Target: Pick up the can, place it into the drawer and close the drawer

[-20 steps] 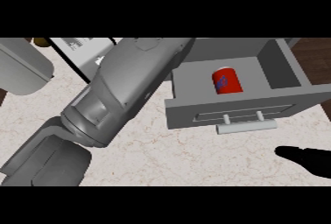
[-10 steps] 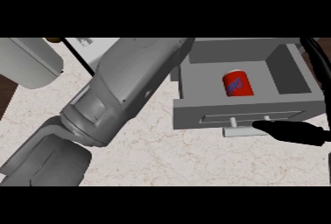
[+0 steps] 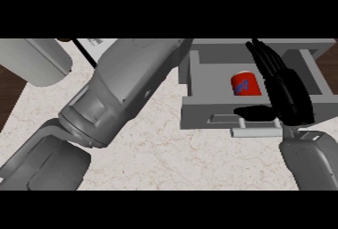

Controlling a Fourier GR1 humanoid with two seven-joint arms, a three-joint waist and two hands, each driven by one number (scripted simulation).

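The can (image 3: 246, 84) already lies on its side inside the open drawer (image 3: 191, 80), toward the view's 2 o'clock, so what is left, by my reading, is the closing push. The risk sits there — the right hand (image 3: 285, 91) is laid across the drawer's right side, its fingers reaching over the cavity toward 12 o'clock while the thumb points to 9 o'clock just above the pale handle (image 3: 256, 129). If the push comes with the fingers over the opening, they could be caught against the cabinet edge, or the hand might slide off the drawer front and nudge it crooked. A sharp shove could also set the can rolling inside.

The right hand's fingers are straight and held close together, curled round nothing; whether the thumb touches the drawer front I cannot tell. The left hand is hidden — only its grey forearm (image 3: 119, 94) shows, running from 7 o'clock toward 12 o'clock across the marbled counter (image 3: 171, 156).
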